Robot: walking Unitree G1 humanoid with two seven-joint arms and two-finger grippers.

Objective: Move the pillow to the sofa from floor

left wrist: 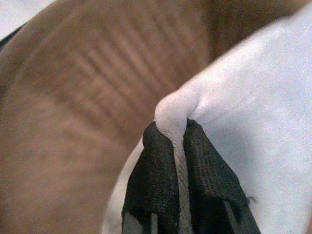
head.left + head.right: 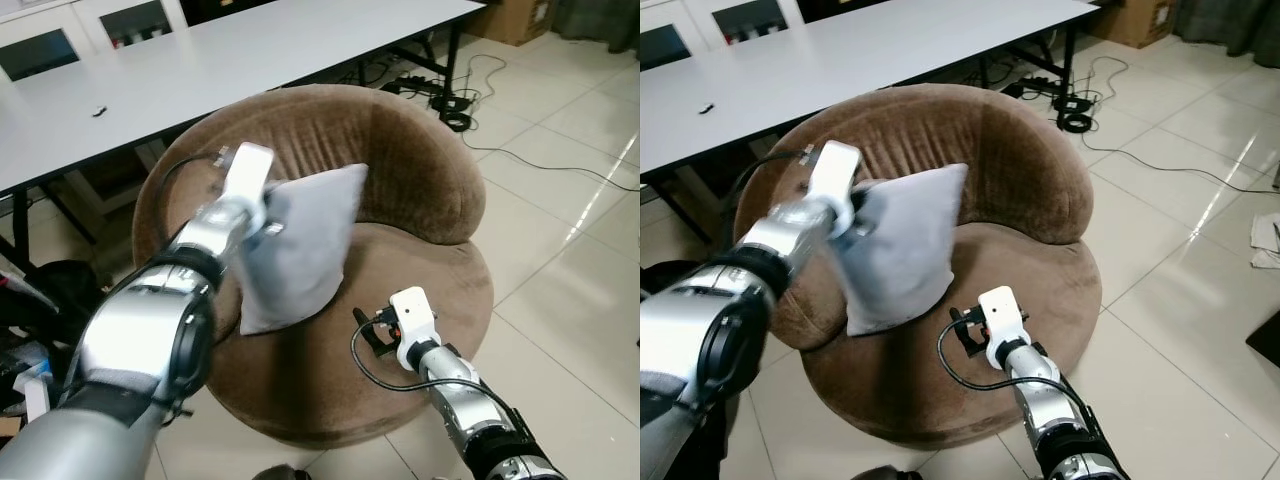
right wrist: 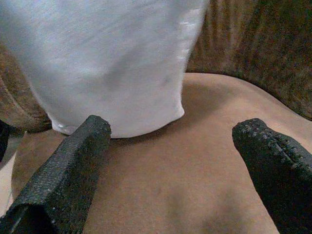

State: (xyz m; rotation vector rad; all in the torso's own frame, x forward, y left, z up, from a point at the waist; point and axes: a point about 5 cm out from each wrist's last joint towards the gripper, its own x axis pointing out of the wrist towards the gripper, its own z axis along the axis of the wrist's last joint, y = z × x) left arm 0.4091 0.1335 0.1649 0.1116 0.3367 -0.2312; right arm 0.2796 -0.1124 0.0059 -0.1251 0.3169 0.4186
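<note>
A grey pillow [image 2: 300, 245] stands upright on the seat of a round brown sofa chair [image 2: 420, 170], leaning toward its left armrest. My left gripper [image 2: 268, 222] is shut on the pillow's upper left edge; in the left wrist view a fold of grey fabric [image 1: 179, 141] is pinched between the two black fingers [image 1: 153, 180]. My right gripper [image 2: 368, 335] hovers low over the front of the seat, open, with nothing between its fingers [image 3: 73, 165]. The pillow's bottom corner [image 3: 146, 117] rests on the cushion just ahead of it.
A long white table [image 2: 200, 70] runs behind the chair. Cables and a power strip [image 2: 440, 95] lie on the tiled floor at the back right. Dark bags [image 2: 40, 300] sit on the floor to the left. Open tile lies to the right.
</note>
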